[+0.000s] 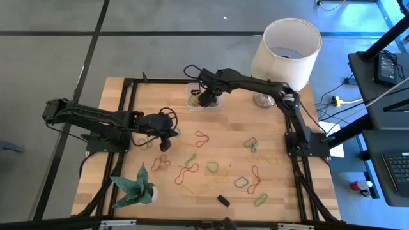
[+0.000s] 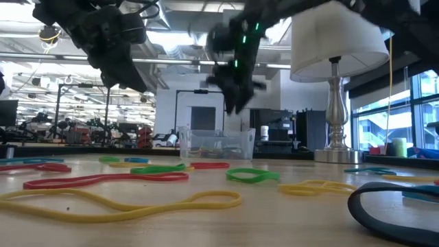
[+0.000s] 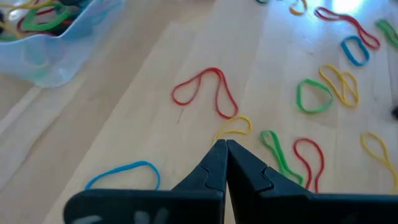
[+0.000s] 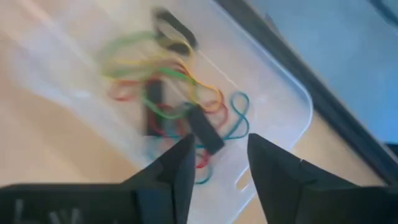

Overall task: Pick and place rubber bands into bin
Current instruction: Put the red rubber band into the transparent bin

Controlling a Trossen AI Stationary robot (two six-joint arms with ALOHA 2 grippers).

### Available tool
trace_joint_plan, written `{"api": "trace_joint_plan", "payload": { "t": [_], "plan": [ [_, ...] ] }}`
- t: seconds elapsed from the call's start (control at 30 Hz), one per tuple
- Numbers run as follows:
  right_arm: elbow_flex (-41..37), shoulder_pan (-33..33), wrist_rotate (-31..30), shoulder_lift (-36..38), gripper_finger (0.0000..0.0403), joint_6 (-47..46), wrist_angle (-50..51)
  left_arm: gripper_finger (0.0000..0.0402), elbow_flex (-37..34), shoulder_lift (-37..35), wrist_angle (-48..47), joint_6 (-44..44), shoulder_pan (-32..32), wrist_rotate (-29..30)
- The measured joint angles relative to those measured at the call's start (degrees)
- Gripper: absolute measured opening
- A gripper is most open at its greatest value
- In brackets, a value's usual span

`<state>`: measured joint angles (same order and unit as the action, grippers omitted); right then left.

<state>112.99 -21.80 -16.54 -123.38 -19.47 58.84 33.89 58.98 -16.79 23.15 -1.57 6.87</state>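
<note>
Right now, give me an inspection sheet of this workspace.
Surface: wooden table in a black frame.
Job's things: bin at the far edge, holding a tangle of bands; many loose bands across the table.
Clutter: lamp at the far right corner; green paper plant near the left; black block near the front.
Grippers: right gripper open above the bin; left gripper shut, over the loose bands.
Cables: yellow cable on the floor to the right.
Surroundings: desk with a laptop to the right.
</note>
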Motion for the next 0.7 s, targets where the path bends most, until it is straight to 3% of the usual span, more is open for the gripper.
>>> {"api": "trace_joint_plan", "payload": {
  "t": [0.33, 0.43, 0.7],
  "plan": [
    [-2.96, 11.94, -2.81, 12.58, 0.0035, -5.59, 3.56, 0.0002, 0.0, 0.0, -2.42, -5.45, -3.69, -2.03],
    [-9.65, 16.33, -3.17, 16.52, 0.0007, -8.28, 2.0, 0.0002, 0.0, 0.0, -3.41, -5.41, -4.49, -2.03],
    [-34.78, 27.34, -3.32, 31.67, 0.0004, -17.38, -11.55, 0.0002, 5.74, 1.13, -13.46, -4.95, -6.94, -0.63]
  ]
}}
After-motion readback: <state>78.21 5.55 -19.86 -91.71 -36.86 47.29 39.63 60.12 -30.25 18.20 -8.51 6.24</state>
